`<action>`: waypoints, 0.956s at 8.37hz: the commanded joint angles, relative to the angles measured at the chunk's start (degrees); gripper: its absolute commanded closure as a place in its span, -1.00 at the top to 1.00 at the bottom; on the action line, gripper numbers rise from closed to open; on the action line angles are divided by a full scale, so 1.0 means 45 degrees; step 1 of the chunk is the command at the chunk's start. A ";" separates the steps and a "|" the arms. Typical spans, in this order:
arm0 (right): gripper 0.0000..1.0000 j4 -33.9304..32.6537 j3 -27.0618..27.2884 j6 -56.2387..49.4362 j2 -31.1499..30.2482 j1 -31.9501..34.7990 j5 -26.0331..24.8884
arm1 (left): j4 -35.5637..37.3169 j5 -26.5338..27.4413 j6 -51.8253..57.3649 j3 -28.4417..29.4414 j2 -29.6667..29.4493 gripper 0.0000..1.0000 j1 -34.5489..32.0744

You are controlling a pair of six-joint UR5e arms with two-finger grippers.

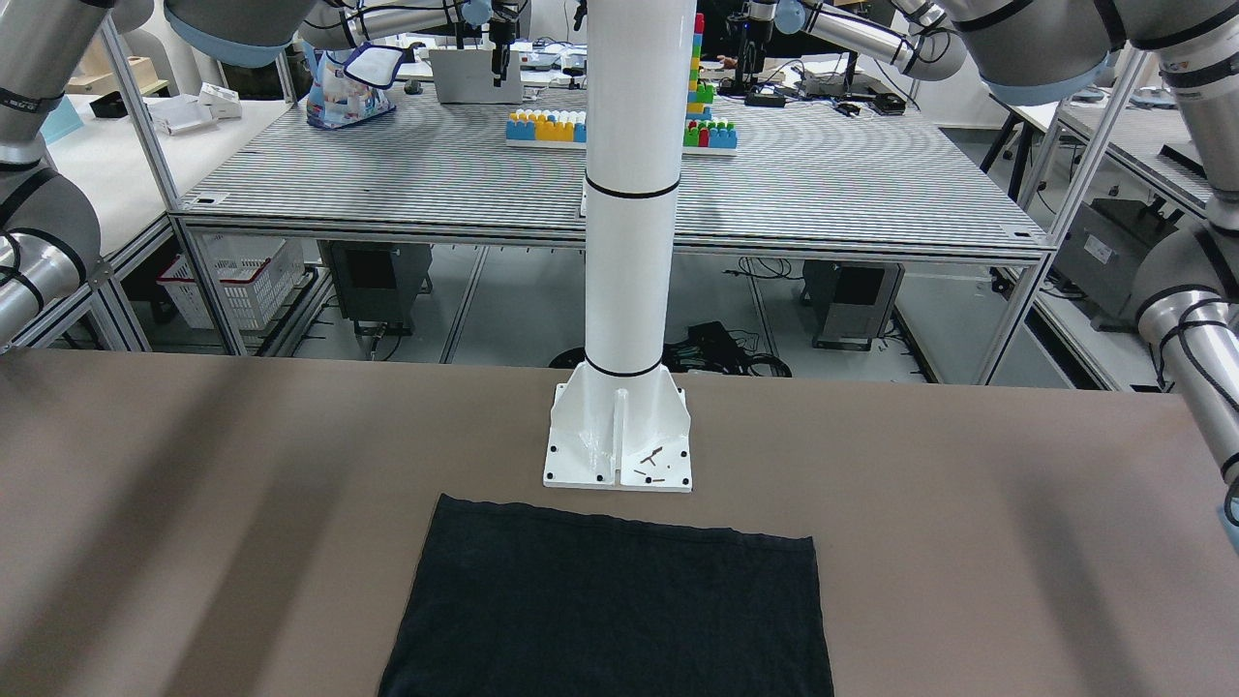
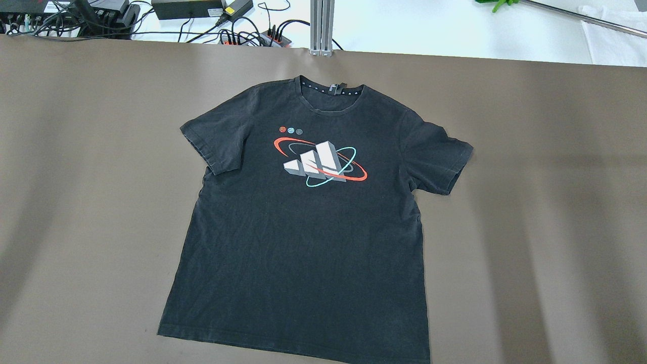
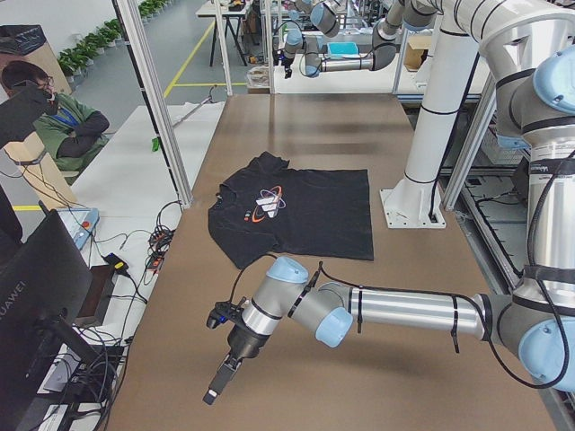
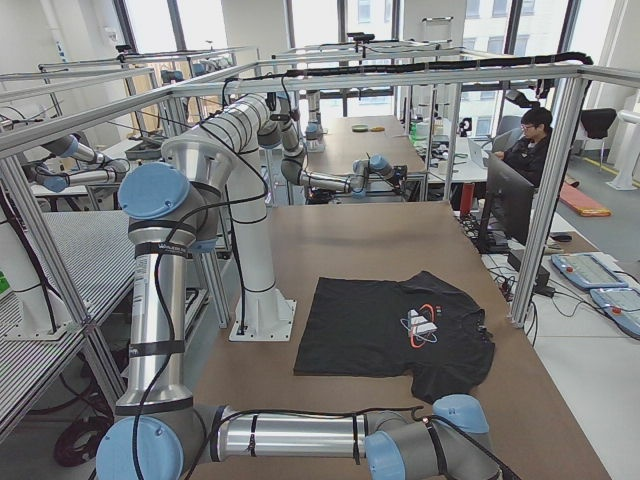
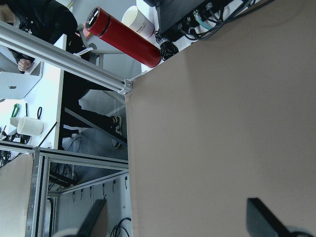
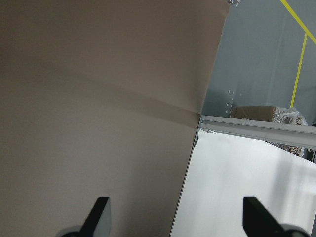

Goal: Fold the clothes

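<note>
The clothes are one black T-shirt (image 2: 308,227) with a white, red and teal chest print (image 2: 318,162). It lies spread flat and face up in the middle of the brown table (image 2: 546,202), both sleeves out and the collar toward the far edge. Its hem (image 1: 619,542) ends just short of the robot's base. My left gripper (image 5: 177,222) is open over the table's left end, well away from the shirt, with nothing between its fingers (image 5: 94,219). Over the table's right end my right gripper (image 6: 177,217) is also open and empty, by the table edge.
The white robot pedestal (image 1: 619,426) is bolted to the table behind the hem. A red bottle (image 5: 126,37) and a monitor (image 3: 36,287) are beyond the far edge, near its left end. A seated person (image 3: 63,117) is off to the side. Cables and power strips (image 2: 242,35) run along the far edge.
</note>
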 commanded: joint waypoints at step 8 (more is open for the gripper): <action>0.89 0.0002 0.0141 0.0001 0.0143 -0.0040 0.0125 | 0.0014 -0.0024 -0.0055 -0.0135 0.0014 1.00 -0.0438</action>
